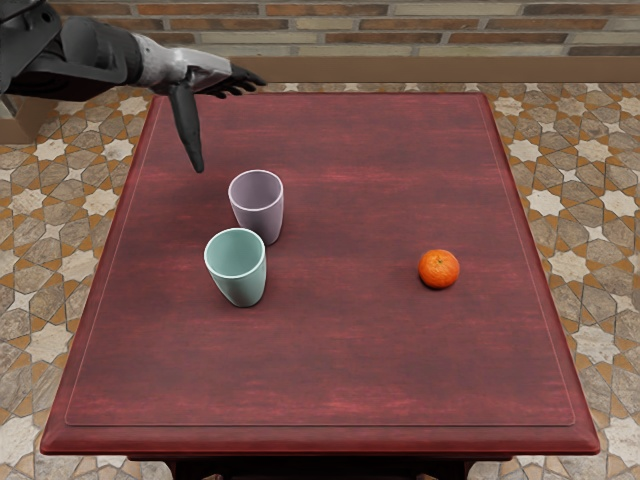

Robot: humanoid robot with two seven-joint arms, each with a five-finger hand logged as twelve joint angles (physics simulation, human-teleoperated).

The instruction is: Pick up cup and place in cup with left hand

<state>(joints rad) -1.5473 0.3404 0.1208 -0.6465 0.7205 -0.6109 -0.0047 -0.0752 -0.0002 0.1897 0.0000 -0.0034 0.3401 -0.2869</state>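
Left hand (208,78) is hovering at eleven o'clock from the lilac cup (258,210), gripping nothing; thumb is dropping wide of extended fingers, probably leaving room for a cup. Lilac is standing at the table's (330,360) ten o'clock, teal cup (240,275) at nine. Both mouths are facing up, suiting nesting. Orange fruit (439,269) is sitting at three, likely playing no part.

Smooth, softly glossy cups (262,222) (241,287) stand on a table (350,350) of polished reddish wood, near an orange (439,270) with finely dimpled, lightly shiny peel.A smooth lilac cup (262,222) and a smooth teal cup (241,287), both softly glossy, stand on a polished, reddish wood-look table (350,350) near a finely dimpled orange (439,270).
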